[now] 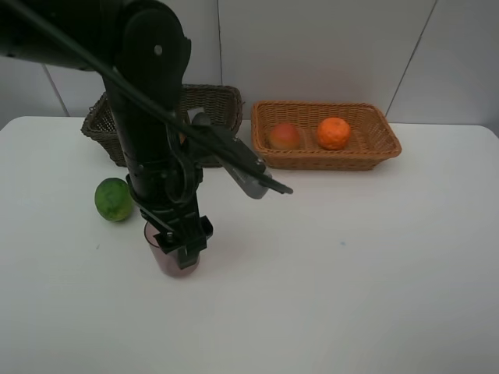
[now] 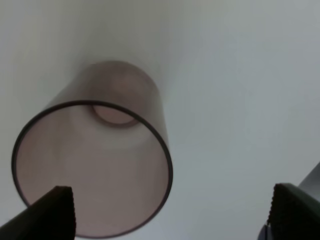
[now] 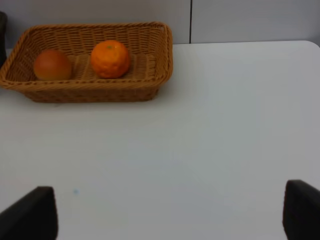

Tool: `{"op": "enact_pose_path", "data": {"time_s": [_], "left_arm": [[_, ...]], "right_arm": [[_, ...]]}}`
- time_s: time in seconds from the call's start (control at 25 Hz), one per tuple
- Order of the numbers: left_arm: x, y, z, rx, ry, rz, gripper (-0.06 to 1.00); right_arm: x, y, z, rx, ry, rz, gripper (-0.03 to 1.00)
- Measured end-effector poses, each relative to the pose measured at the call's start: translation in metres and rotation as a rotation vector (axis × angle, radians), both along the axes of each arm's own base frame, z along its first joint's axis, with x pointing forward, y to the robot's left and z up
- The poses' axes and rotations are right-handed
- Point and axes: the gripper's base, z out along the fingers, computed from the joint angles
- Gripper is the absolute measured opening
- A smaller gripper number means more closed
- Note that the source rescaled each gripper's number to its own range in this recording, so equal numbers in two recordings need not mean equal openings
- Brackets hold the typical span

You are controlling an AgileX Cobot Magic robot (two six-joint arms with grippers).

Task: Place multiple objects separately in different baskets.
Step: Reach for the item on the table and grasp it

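Note:
The translucent mauve cup [image 1: 178, 263] stands upright on the white table, just under my left gripper [image 1: 184, 240]. In the left wrist view the cup [image 2: 95, 165] opens towards the camera. The left gripper [image 2: 172, 215] is open, with one fingertip over the cup's rim and the other well clear of it. A green round fruit [image 1: 114, 199] lies to the left of the cup. The orange [image 1: 334, 132] and the peach-like fruit [image 1: 284, 135] lie in the light tan basket [image 1: 383, 148]. My right gripper [image 3: 167, 215] is open and empty, facing that basket [image 3: 90, 93]. The two bottles are hidden.
The dark brown basket [image 1: 214, 101] stands at the back left, largely hidden behind the left arm [image 1: 148, 117]. A white wall runs close behind both baskets. The right arm does not show in the exterior view.

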Motion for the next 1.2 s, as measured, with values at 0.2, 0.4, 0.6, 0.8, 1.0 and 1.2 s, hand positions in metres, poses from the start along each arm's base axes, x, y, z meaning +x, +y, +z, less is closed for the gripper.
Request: {"op": "enact_pose_path", "data": {"time_s": [0.2,0.4,0.6,0.8,1.0,1.2], "left_arm": [[0.000,0.000,-0.004,-0.005,-0.018,-0.176,1.00],[0.003,-0.003,-0.004,-0.031,-0.058,-0.246,1.00],[0.005,-0.005,-0.006,-0.041,-0.072,-0.258,1.00],[0.009,-0.008,-0.019,-0.032,-0.066,-0.265,1.00],[0.009,-0.009,-0.042,0.012,-0.005,-0.265,1.00],[0.009,-0.009,-0.046,0.019,0.006,-0.264,1.00]], "right_arm": [[0.000,0.000,0.000,0.000,0.000,0.000,0.95],[0.000,0.000,0.000,0.000,0.000,0.000,0.95],[0.000,0.000,0.000,0.000,0.000,0.000,0.95],[0.000,0.000,0.000,0.000,0.000,0.000,0.95],[0.000,0.000,0.000,0.000,0.000,0.000,0.95],[0.000,0.000,0.000,0.000,0.000,0.000,0.95]]}}
